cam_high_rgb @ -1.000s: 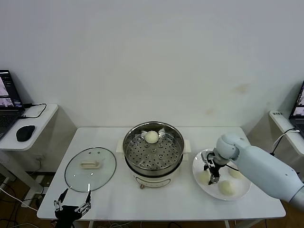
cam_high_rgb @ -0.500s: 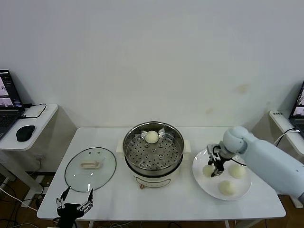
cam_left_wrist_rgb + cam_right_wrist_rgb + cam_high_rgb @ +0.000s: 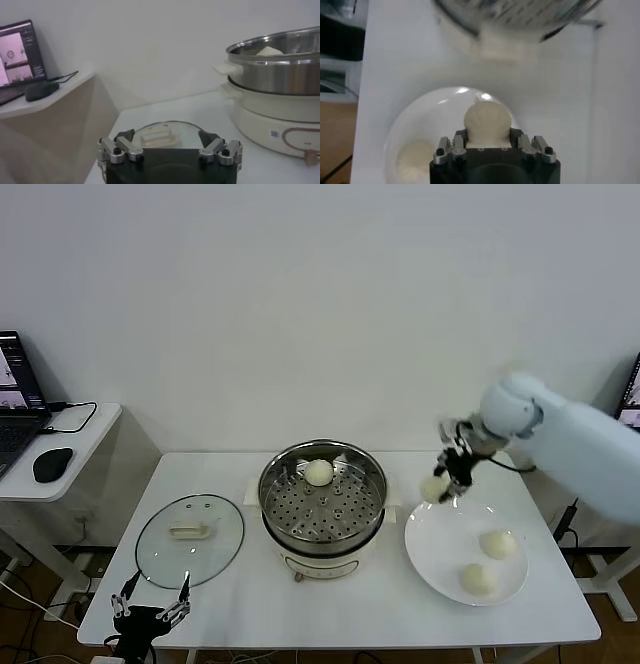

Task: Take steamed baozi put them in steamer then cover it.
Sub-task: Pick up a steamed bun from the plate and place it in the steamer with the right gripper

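Note:
The steamer [image 3: 322, 502] stands mid-table with one baozi [image 3: 318, 473] on its perforated tray. My right gripper [image 3: 447, 476] hangs in the air above the far left rim of the white plate [image 3: 440, 536], between plate and steamer, shut on a second baozi [image 3: 435, 487]. In the right wrist view that baozi [image 3: 487, 119] sits squeezed between the jaws of the right gripper [image 3: 487, 133]. Two more baozi [image 3: 497, 544] [image 3: 477, 578] lie on the plate. The glass cover [image 3: 190, 532] rests flat left of the steamer. My left gripper [image 3: 150, 609] waits open at the table's front left edge.
A side table at far left carries a laptop [image 3: 18, 399] and a mouse [image 3: 52, 464]. Another small table with a laptop edge [image 3: 632, 409] is at far right. The steamer's cream base [image 3: 270, 122] looms close in the left wrist view.
The right gripper closed on a baozi on the plate, lifted it and carried it up and toward the steamer. The left arm has barely shifted.

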Controlling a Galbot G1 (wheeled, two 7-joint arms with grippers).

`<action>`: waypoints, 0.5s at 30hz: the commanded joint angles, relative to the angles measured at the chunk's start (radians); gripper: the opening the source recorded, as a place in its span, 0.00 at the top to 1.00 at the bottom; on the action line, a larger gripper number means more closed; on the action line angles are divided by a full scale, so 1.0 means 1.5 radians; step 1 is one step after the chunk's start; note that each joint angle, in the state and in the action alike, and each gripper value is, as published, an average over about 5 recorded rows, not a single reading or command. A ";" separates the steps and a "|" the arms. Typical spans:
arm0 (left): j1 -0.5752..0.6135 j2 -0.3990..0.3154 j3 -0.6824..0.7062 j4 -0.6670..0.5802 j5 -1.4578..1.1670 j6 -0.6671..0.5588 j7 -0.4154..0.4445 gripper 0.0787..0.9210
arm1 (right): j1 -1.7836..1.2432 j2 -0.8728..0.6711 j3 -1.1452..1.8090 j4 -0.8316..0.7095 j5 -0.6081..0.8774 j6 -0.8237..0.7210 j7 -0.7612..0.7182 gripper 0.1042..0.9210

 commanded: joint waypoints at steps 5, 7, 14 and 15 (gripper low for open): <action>-0.017 -0.003 -0.009 -0.014 0.001 0.003 0.000 0.12 | 0.136 0.233 -0.107 -0.092 0.110 -0.048 -0.006 0.48; -0.022 -0.004 -0.012 -0.013 0.000 0.003 0.000 0.12 | 0.121 0.267 -0.106 -0.117 0.109 -0.050 -0.005 0.48; -0.029 -0.010 -0.019 -0.011 -0.004 0.003 0.000 0.12 | 0.066 0.351 -0.104 -0.185 0.087 -0.047 -0.005 0.47; -0.030 -0.011 -0.020 -0.010 -0.005 0.003 0.000 0.12 | 0.057 0.359 -0.104 -0.193 0.082 -0.047 -0.004 0.47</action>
